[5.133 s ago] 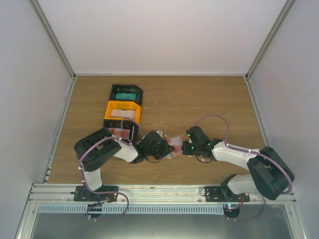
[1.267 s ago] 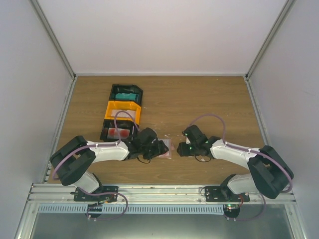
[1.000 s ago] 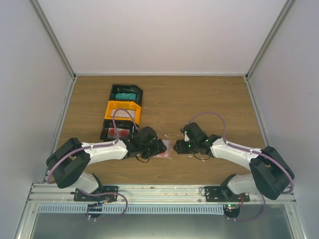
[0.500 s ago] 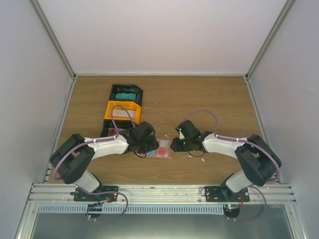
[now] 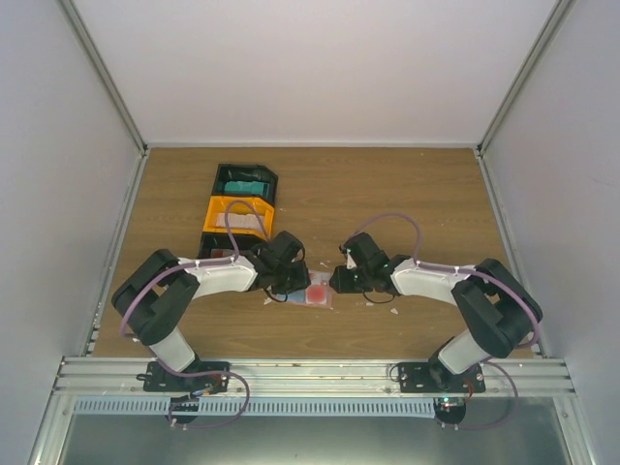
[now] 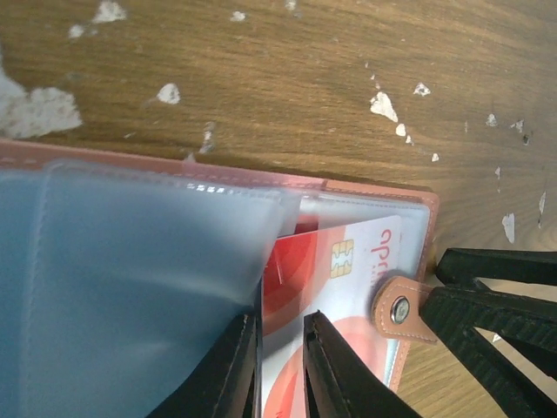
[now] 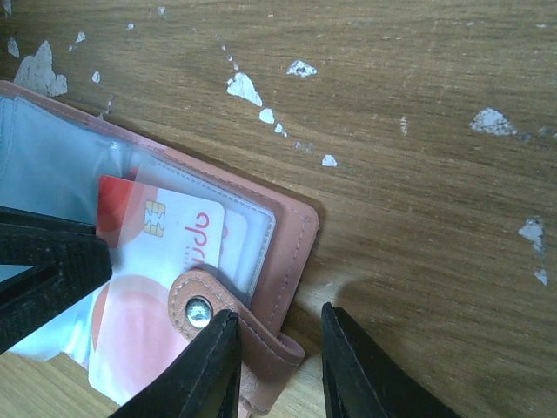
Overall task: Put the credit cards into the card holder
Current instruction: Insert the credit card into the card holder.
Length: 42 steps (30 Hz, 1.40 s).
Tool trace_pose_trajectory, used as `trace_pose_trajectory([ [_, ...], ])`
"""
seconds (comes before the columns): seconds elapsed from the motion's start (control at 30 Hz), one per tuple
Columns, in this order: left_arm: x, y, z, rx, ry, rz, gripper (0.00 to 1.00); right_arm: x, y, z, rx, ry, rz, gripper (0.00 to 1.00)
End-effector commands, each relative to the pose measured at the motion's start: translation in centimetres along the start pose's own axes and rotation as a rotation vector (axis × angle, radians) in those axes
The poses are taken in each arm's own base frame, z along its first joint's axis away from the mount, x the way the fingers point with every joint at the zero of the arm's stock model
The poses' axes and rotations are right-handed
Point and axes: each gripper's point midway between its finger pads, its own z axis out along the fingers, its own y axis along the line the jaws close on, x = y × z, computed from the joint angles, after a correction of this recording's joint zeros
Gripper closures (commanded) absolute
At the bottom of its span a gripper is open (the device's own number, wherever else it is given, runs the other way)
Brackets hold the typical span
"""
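**A:** From above, where is the wallet?

**B:** The card holder (image 5: 327,302) lies open on the table (image 5: 407,203), at 5 o'clock from the orange bin (image 5: 239,201). The left gripper (image 5: 295,290) meets it from 9 o'clock and the right gripper (image 5: 336,284) from 3 o'clock. Jaw width can't be read at this height.

**A:** Why one on each side?

**B:** I'd judge one steadies the holder while the other works a pocket. A red-and-white card (image 5: 317,293) shows in the middle.

**A:** And the left wrist view?

**B:** Its jaws stand a narrow gap apart, gripping nothing that I can see. The clear sleeve (image 6: 130,279) ends against the 9 o'clock finger. The card lies in the gap, its top edge in plain view against the pocket. Probably the sleeve leaf is meant to be kept aside.

**A:** Right wrist?

**B:** The jaws straddle the snap tab (image 7: 198,310) at the holder's 5 o'clock corner. They are narrow, with the tab between them, but I cannot tell whether they clamp it. The card sits at 10 o'clock from them. A hold there would pin the holder flat.
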Motion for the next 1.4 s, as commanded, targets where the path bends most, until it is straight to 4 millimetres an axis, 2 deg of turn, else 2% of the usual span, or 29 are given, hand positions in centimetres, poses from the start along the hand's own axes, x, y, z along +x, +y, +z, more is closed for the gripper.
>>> trace_pose_trajectory([
  [0.0, -0.5, -1.0, 0.6, 0.033, 0.007, 0.063, 0.81, 0.3, -0.2, 0.7, 0.012, 0.018, -0.015, 0.73],
  [0.4, -0.2, -3.1, 1.0, 0.127, 0.045, 0.17, 0.84, 0.5, 0.1, 1.1, -0.018, 0.031, -0.031, 0.73],
  [0.77, -0.3, -3.3, 0.6, 0.137, 0.042, 0.196, 0.82, -0.6, -0.2, 0.0, 0.015, -0.02, -0.038, 0.71],
  [0.9, -0.9, -3.7, -1.2, 0.139, -0.01, 0.217, 0.73, -2.0, -0.5, -2.0, 0.082, -0.081, -0.046, 0.65],
  [1.1, -2.5, -4.2, -4.5, 0.099, -0.101, 0.265, 0.56, -4.1, -0.7, -7.0, 0.161, -0.205, -0.056, 0.53],
  [1.37, -4.8, -3.3, -11.2, 0.014, -0.271, 0.29, 0.32, -4.1, -0.1, -10.9, 0.154, -0.261, -0.062, 0.44],
])
